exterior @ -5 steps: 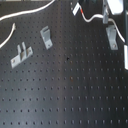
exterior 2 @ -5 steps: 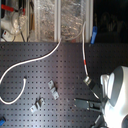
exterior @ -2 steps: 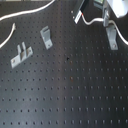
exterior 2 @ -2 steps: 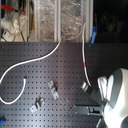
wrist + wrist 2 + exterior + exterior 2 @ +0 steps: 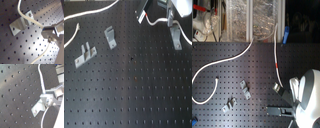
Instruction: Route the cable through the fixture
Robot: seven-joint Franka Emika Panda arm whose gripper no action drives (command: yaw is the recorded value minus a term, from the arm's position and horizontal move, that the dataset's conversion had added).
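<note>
The white cable (image 5: 222, 62) loops over the black pegboard in the second exterior view, climbs to the back, then runs down past its red band (image 5: 277, 65). The grey fixture (image 5: 175, 37) stands at the first exterior view's right and also shows as fixture (image 5: 278, 88) beside the white arm. In the second wrist view the cable (image 5: 23, 17) passes above the fixture (image 5: 21, 24). Just past the fixture (image 5: 41, 104), my gripper (image 5: 50, 101) is shut on the cable (image 5: 42, 81). The same gripper (image 5: 51, 37) holds a cable stretch that hangs away below it.
A bent grey bracket (image 5: 110, 36) and a low piece with two short posts (image 5: 84, 54) stand on the board at the first exterior view's left. Shelves with clutter (image 5: 237, 20) line the back. The white arm body (image 5: 308, 97) fills the second exterior view's lower right.
The arm and the held cable end have shifted only slightly near the fixture. The brackets and the cable loop have not moved.
</note>
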